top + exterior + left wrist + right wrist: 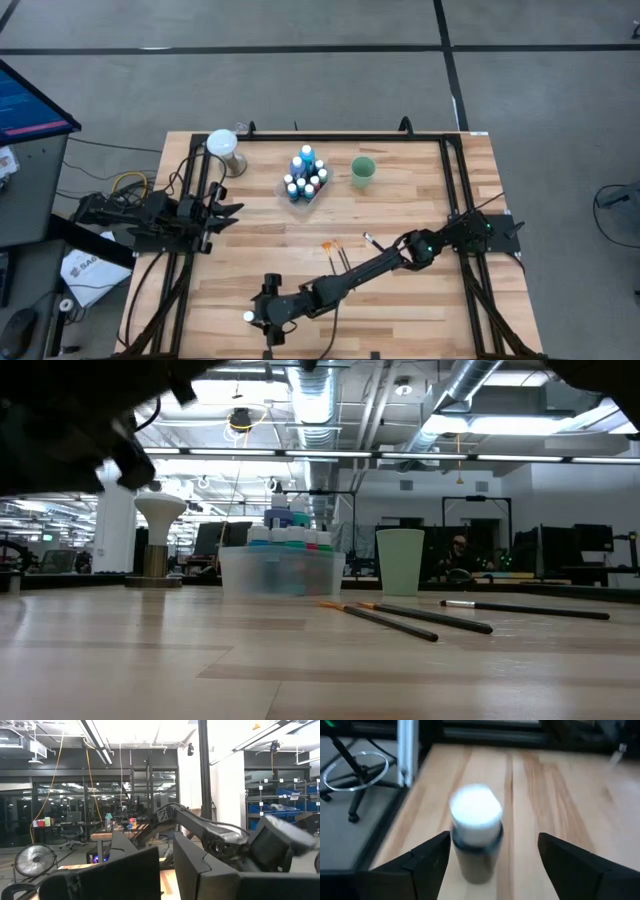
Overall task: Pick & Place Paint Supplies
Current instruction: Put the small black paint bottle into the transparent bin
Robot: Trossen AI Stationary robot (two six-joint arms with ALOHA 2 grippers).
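Observation:
A tiny white-capped paint bottle [248,317] [476,840] stands upright on its base on the wood near the table's near edge. My right gripper [262,314] [495,838] is open and low over the table, with the bottle in view between its fingers. The bottle stands nearer one finger [432,857] than the other. Several more small bottles and two blue ones sit in the clear tray [305,180] [282,570]. Three thin brushes [340,252] [385,617] lie flat mid-table, two orange-tipped. My left gripper [226,212] [167,870] waits shut at the table's left. I cannot tell whether the bottle and the nearer finger of my right gripper touch. The bottle stays upright on the table.
A green cup [362,172] [400,560] stands right of the tray. A white funnel-shaped stand [223,148] [160,530] sits at the far left. My right arm stretches across the near middle of the table, beside the brushes. Black frame rails [455,180] run along the table's sides.

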